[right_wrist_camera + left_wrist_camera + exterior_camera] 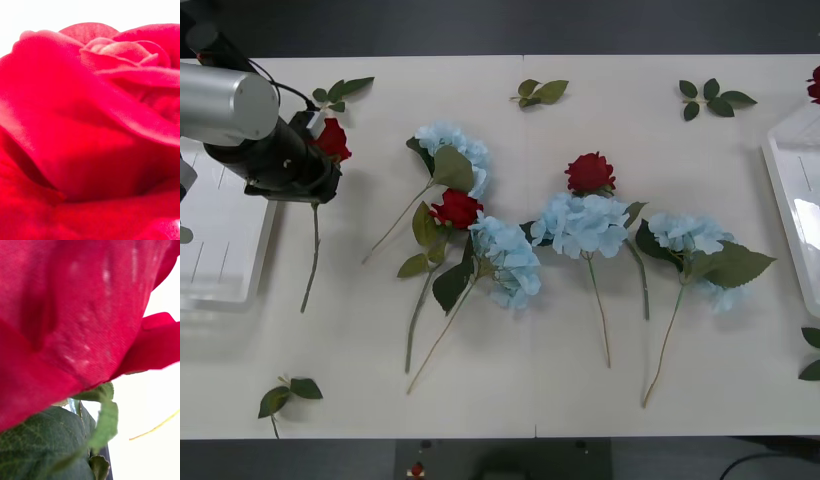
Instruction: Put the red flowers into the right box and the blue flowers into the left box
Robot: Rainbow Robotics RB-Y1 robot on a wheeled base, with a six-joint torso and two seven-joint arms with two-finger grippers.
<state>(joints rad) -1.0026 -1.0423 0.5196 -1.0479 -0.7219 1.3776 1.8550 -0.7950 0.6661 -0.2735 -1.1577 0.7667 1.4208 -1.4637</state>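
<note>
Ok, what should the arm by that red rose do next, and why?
Probably carry it rightward. The left gripper is at a red rose right beside the left box, which is for blue flowers; red ones belong in the right box, far across.

Front camera overhead; both wrist cameras against red flowers [90, 123]

rose petals [86, 315]: woven cloth, matt
leaves [41, 442]: veined fabric, matt
left arm [225, 105]: brushed metal, satin
trays [795, 190]: translucent plastic, glossy
table [510, 400]: smooth, matt
</note>
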